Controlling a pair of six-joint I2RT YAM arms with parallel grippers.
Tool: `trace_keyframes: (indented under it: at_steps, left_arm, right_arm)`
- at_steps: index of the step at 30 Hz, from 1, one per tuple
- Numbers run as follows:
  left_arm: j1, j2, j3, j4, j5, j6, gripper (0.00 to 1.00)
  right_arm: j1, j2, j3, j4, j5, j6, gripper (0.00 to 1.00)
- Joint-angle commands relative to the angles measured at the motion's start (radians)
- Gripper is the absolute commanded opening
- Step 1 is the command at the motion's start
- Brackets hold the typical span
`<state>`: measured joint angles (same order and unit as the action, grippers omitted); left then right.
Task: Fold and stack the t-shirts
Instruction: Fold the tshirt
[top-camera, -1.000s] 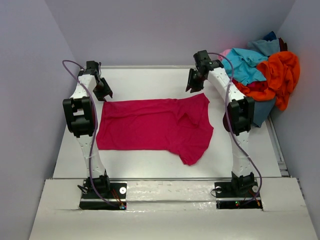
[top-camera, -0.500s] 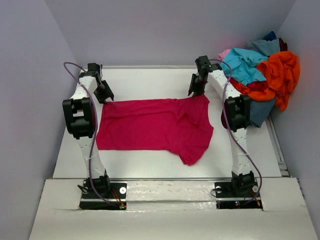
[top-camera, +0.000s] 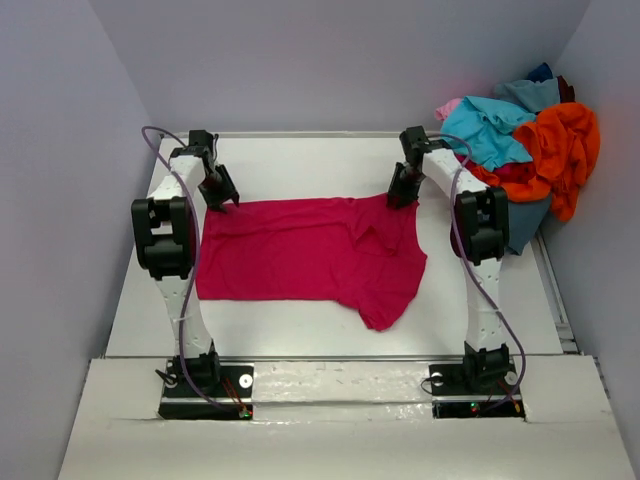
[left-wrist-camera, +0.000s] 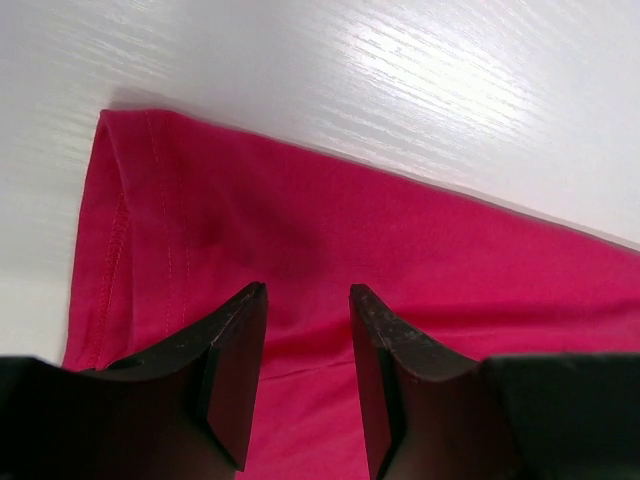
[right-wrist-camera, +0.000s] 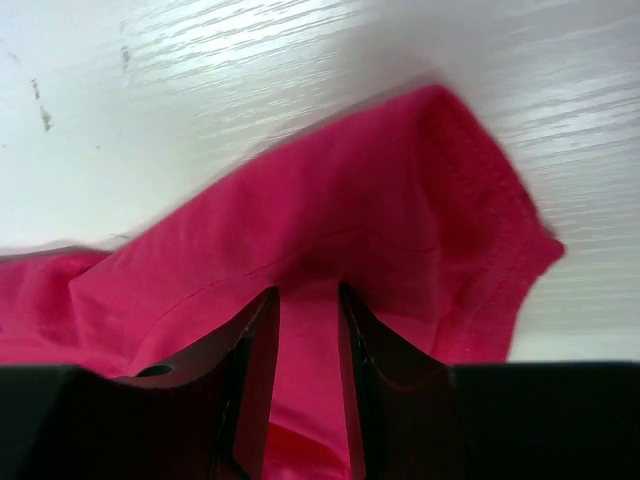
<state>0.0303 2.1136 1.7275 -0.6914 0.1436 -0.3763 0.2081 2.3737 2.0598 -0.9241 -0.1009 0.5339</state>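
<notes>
Crimson t-shirt (top-camera: 300, 250) is spread out at the centre of the bench (top-camera: 300, 165); left jaws are held apart over its ten o'clock corner, right jaws narrowly apart at one o'clock. Should only one layer be pinched, the fold could be dragged askew.

The left arm (top-camera: 165, 235) and the right arm (top-camera: 482, 225) both rise from their bases at the near edge, bend at the elbow and reach toward the far side, with their wrists pitched downward and turned slightly inward. The left gripper (left-wrist-camera: 307, 292) points down, its black fingers (left-wrist-camera: 235, 370) parted by a clear gap. The right gripper (right-wrist-camera: 308, 292) also points down, its fingers (right-wrist-camera: 250, 370) closer together with only a narrow slit between them.
</notes>
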Motion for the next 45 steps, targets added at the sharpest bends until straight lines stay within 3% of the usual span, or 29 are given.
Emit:
trace_keyframes:
  at_steps: [1,13,31,45]
  left_arm:
    - [0.006,-0.012,0.027,-0.011,0.004,-0.004,0.50]
    - [0.006,0.095,0.112,-0.031,0.047,-0.023,0.50]
    - [0.036,0.135,0.119,-0.043,0.016,-0.018,0.52]
    - [0.065,0.197,0.202,-0.077,0.017,-0.007,0.52]
  right_arm:
    - [-0.019,-0.061,-0.020,0.050,0.010,0.020,0.35]
    - [-0.059,0.002,0.095,-0.002,-0.026,-0.009,0.36]
    - [-0.087,-0.004,0.049,0.013,-0.069,-0.035,0.37]
    - [-0.105,0.176,0.311,-0.107,-0.086,-0.041,0.38]
